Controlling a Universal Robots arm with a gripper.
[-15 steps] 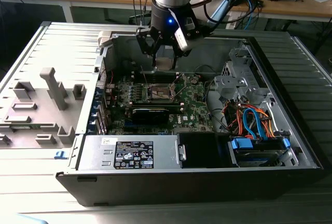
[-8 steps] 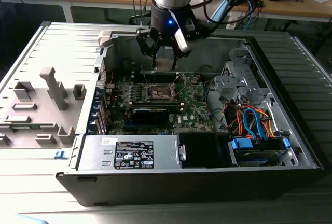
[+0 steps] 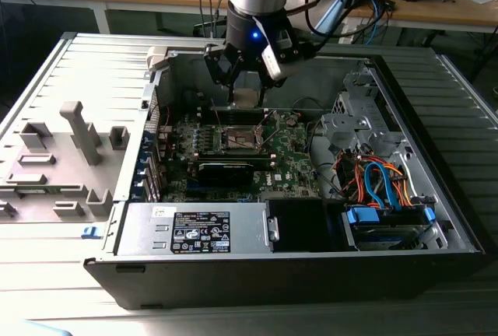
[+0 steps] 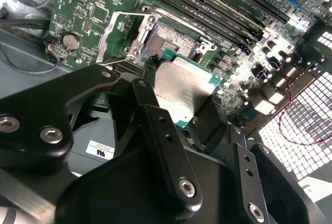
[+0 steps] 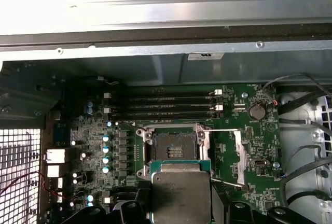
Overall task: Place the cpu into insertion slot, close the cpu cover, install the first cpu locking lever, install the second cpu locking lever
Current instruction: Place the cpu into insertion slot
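Over the open computer case [image 3: 296, 274] in the exterior view, we see the pincer [image 3: 247, 93] pinching the cpu [image 3: 246, 103] above the motherboard [image 3: 292, 161]. The chip hangs clear of the insertion slot [image 3: 240, 138], which lies bare.

From the second wrist view, the pincer [image 4: 179, 105] grips the cpu [image 4: 187, 86] by two opposite edges, metal top toward the camera. The insertion slot [image 4: 174, 37] sits just beyond it, contacts exposed, and the cpu cover [image 4: 107, 36] is swung open beside it.

From the first wrist view, the cpu [image 5: 181, 193] looks roughly square to the insertion slot [image 5: 174, 149] but not over it, and the cpu cover [image 5: 241, 156] stands up at the side, out of the way.

We judge the placing step to be under way. To do it well, we would keep the chip level, centre it with its edges parallel to the socket rim, and avoid any sideways drag across the contacts.
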